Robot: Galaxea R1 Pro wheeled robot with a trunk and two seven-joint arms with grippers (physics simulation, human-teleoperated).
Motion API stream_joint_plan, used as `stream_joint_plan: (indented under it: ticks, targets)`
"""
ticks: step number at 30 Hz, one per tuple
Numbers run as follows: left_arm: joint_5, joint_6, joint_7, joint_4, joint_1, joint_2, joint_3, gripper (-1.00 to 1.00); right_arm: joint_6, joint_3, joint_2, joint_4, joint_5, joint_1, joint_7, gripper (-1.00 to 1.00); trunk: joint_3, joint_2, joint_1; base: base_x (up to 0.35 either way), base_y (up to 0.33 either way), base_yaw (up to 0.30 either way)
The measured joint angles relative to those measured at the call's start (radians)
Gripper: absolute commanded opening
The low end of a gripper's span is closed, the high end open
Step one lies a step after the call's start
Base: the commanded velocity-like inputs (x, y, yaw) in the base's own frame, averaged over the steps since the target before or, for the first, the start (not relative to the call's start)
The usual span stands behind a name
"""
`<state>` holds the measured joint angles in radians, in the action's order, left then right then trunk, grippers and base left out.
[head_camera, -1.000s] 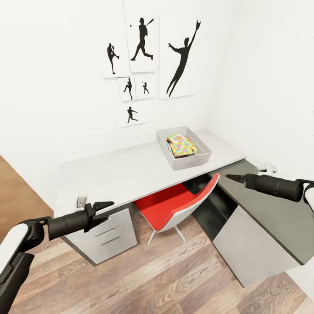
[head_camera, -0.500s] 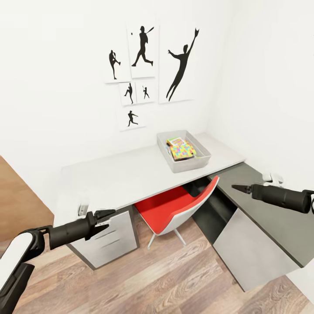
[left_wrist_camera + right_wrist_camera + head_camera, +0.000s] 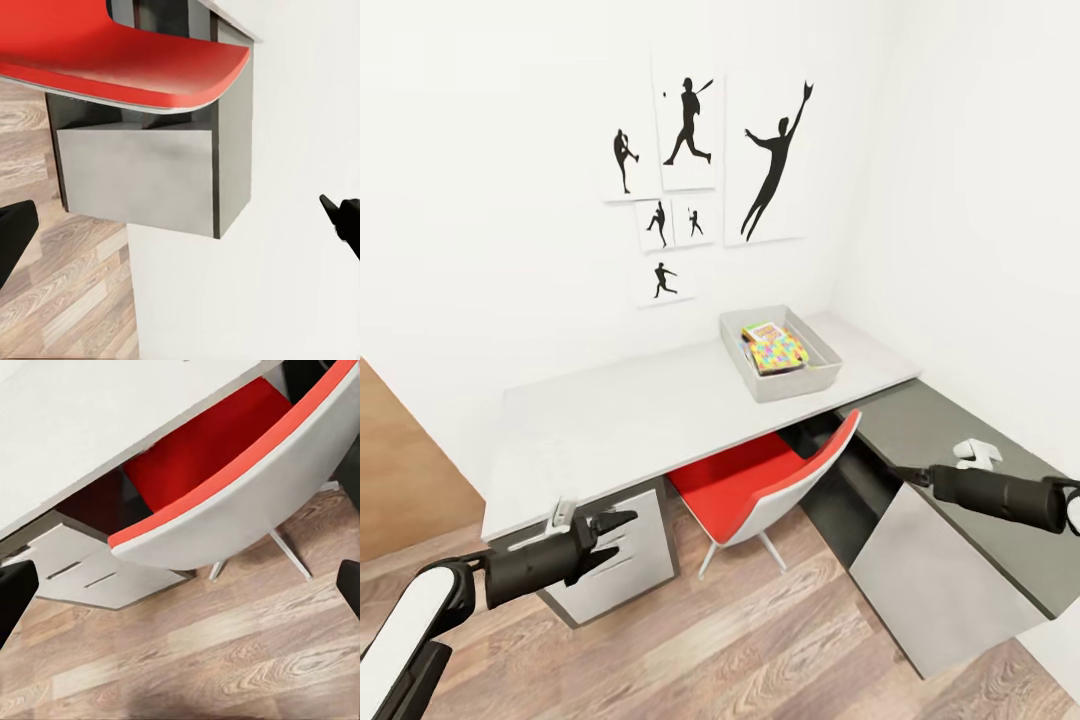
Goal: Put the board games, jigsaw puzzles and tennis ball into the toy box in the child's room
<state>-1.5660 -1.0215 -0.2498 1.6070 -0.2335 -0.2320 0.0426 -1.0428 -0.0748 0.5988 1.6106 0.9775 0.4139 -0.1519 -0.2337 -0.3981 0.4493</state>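
**A:** Hovering off the table's (image 3: 660, 410) front corner, by the white drawers (image 3: 615, 560), there's the left gripper (image 3: 618, 522), fingers spread and nothing between them.

**B:** And tucked under the table, a red chair (image 3: 770, 485) on the wood floor (image 3: 760, 640).

**A:** Move along the table to its far end and you reach the toy box (image 3: 780, 352), standing on the table near the wall corner. A jigsaw puzzle (image 3: 777, 350) lies inside it, multicoloured, on top of something else I can't make out.

**B:** Above the table, silhouette posters (image 3: 705, 160) on the wall.

**A:** Last, the right gripper (image 3: 905, 472), held over the table's darker wing. It looks spread open, holding nothing, though from here I cannot tell for sure.
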Motion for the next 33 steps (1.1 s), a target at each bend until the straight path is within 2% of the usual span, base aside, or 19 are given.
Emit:
stream_joint_plan:
  ticks: [1,3,4,10,11,14,15,18,19,21,22,25,26,30,31,33]
  targets:
    - [0.0,0.0,0.0,0.0,0.0,0.0,0.0,1.0,0.0,0.0,0.0,0.0,0.0,0.0,0.0,1.0,0.002,0.0,0.0,0.0,0.0,0.0]
    - [0.03,0.001,0.006,0.0,0.015,0.018,0.0,1.0,0.0,0.002,-0.001,0.0,0.0,-0.027,0.0,1.0,0.005,0.0,0.0,0.0,0.0,0.0]
    - [0.03,0.001,0.007,0.0,0.015,0.018,0.0,1.0,0.0,0.002,-0.001,0.0,0.0,-0.027,0.0,1.0,0.007,0.0,0.0,0.0,0.0,0.0]
    - [0.092,0.004,0.023,0.0,0.049,0.057,-0.001,1.0,0.0,0.004,-0.006,0.0,0.0,-0.08,0.001,1.0,0.016,0.0,0.0,0.0,0.0,0.0]
    - [0.092,0.004,0.023,0.0,0.049,0.058,-0.001,1.0,0.0,0.004,-0.006,0.0,0.0,-0.08,0.001,1.0,0.018,0.0,0.0,0.0,0.0,0.0]
    - [0.128,0.007,0.028,0.0,0.068,0.076,-0.002,1.0,0.0,0.005,-0.008,0.0,0.0,-0.095,0.001,1.0,0.023,0.0,0.0,0.0,0.0,0.0]
    - [0.128,0.007,0.028,0.0,0.068,0.076,-0.002,1.0,0.0,0.005,-0.008,0.0,0.0,-0.095,0.001,1.0,0.025,0.0,0.0,0.0,0.0,0.0]
    - [0.163,0.012,0.031,0.0,0.089,0.088,-0.002,1.0,0.0,0.012,-0.011,0.0,-0.003,-0.104,0.002,1.0,0.029,0.0,0.0,0.0,0.0,0.0]
    - [0.163,0.012,0.031,0.0,0.089,0.088,-0.001,1.0,0.0,0.012,-0.011,0.0,-0.003,-0.104,0.002,1.0,0.031,0.0,0.0,0.0,0.0,0.0]
    - [0.188,0.02,0.032,0.0,0.103,0.093,-0.002,1.0,0.0,0.029,-0.014,0.0,-0.006,-0.111,0.006,1.0,0.034,0.0,0.0,0.0,0.0,0.0]
    - [0.187,0.02,0.032,0.0,0.104,0.093,-0.002,1.0,0.0,0.03,-0.014,0.0,-0.007,-0.112,0.006,1.0,0.036,0.0,0.0,0.0,0.0,0.0]
    - [0.229,0.038,0.033,0.0,0.136,0.098,-0.001,1.0,0.0,0.063,-0.018,-0.001,-0.01,-0.135,0.013,1.0,0.041,0.0,0.0,0.0,0.0,0.0]
    - [0.228,0.038,0.033,0.0,0.136,0.098,-0.001,1.0,0.0,0.063,-0.018,-0.001,-0.01,-0.135,0.013,1.0,0.043,0.0,0.0,0.0,0.0,0.0]
    - [0.291,0.061,0.033,-0.001,0.21,0.095,0.002,1.0,-0.002,0.113,-0.036,-0.006,-0.012,-0.179,0.043,1.0,0.049,0.0,0.0,0.0,0.0,0.0]
    - [0.289,0.061,0.033,-0.001,0.211,0.094,0.003,1.0,-0.002,0.114,-0.036,-0.006,-0.012,-0.179,0.043,1.0,0.051,0.0,0.0,0.0,0.0,0.0]
    - [0.331,0.083,0.032,-0.004,0.262,0.091,0.006,1.0,-0.002,0.153,-0.054,-0.013,-0.023,-0.202,0.062,1.0,0.054,0.0,0.0,0.0,0.0,0.0]
